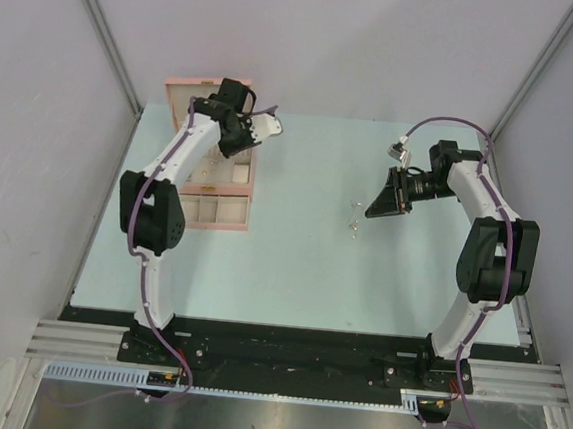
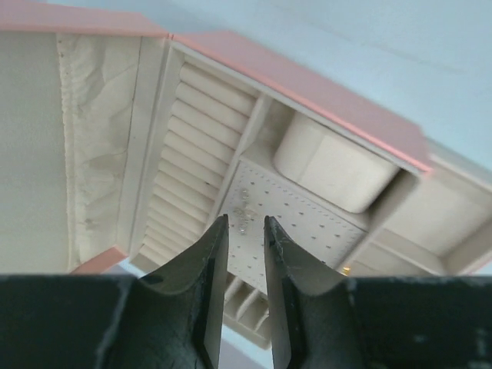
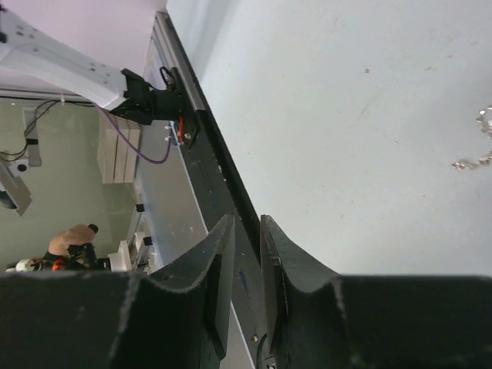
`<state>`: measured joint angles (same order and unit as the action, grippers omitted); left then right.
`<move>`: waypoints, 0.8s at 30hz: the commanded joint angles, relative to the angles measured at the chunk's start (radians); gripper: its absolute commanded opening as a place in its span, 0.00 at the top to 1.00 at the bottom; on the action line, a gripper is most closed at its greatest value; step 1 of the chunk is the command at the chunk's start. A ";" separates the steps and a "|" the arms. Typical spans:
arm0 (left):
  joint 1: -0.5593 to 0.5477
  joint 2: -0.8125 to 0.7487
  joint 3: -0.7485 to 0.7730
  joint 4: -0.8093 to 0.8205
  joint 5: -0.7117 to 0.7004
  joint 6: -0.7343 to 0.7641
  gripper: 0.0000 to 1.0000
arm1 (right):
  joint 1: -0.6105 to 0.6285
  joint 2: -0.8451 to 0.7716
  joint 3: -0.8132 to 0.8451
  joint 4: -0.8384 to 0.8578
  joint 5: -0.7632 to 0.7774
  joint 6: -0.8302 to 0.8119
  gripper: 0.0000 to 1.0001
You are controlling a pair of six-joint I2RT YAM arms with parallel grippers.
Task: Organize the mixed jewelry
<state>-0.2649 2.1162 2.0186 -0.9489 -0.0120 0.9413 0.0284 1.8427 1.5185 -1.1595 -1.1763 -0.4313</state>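
Mid-table, right of centre, the mixed jewelry (image 1: 354, 216) lies loose on the table (image 1: 291, 275), a small silvery cluster just left of your right gripper (image 3: 246, 227). That gripper hangs tilted above the table, jaws a narrow slit apart, nothing between them. At far left the pink box (image 1: 215, 226) sits open, lid back. Your left gripper (image 2: 246, 231) is over its perforated panel (image 2: 307, 223), jaws likewise barely parted, nothing visibly pinched. Several small shiny bits show on that panel just past the fingertips; touching them or not, can't tell.
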 commanded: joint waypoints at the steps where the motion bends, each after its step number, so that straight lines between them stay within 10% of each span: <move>1: -0.007 -0.191 -0.092 0.100 0.231 -0.156 0.70 | -0.013 -0.022 -0.020 0.029 0.092 -0.009 0.75; 24: -0.060 -0.444 -0.547 0.533 0.414 -0.499 0.70 | 0.252 -0.088 -0.136 0.523 0.909 0.155 0.57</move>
<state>-0.3286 1.7626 1.5055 -0.5304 0.3965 0.5137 0.2310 1.7542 1.3830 -0.7544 -0.4385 -0.2951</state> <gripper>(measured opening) 0.305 0.423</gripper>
